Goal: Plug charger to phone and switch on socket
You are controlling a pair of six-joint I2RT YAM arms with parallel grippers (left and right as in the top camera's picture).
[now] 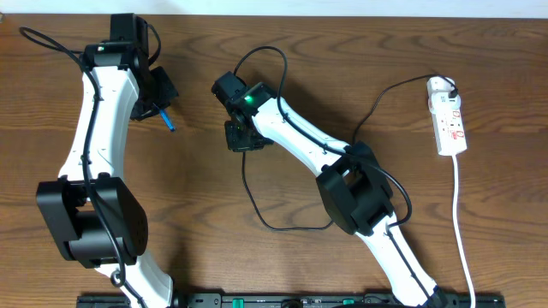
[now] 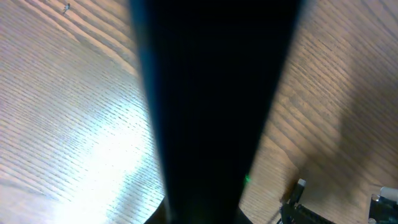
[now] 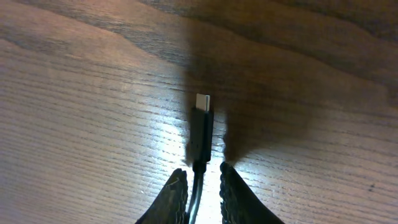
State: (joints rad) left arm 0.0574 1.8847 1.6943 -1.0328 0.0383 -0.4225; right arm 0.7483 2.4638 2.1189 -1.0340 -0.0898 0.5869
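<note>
1. Only the overhead view takes in the whole table (image 1: 360, 43). The left gripper (image 1: 161, 101) hangs toward the far left corner. The right gripper (image 1: 244, 137) stands over the middle, a little nearer the far edge.
2. From above, the phone (image 1: 168, 120) is only a thin blue sliver, edge-on, sticking out of the left gripper. The left wrist view shows the phone (image 2: 217, 112) as a broad dark slab with a blue rim down one side, filling the middle of the view.
3. The left gripper is clamped on the phone. Only the edges of its own fingers show in its wrist view.
4. Both wrist views show the end of the charger (image 3: 200, 134): a black connector with a pale metal tip (image 3: 203, 101) pointing away from the right gripper. Whether it rests on the wood I cannot tell.
5. The right gripper (image 3: 200, 171) stands narrow but not closed. The cable runs between its fingers (image 3: 177, 193), with a strip of lit wood beside it.
6. Overhead, the charger (image 1: 257, 210) loops across the table toward the near edge. The socket (image 1: 449, 120) lies by the right edge near the far right corner, well apart from both grippers. Its white cord (image 1: 461, 222) trails to the near edge.
7. The table is brown grained wood, glaring under the wrist lights. A black rail (image 1: 300, 301) runs along the near edge and a pale strip (image 1: 428, 7) lies beyond the far edge.
</note>
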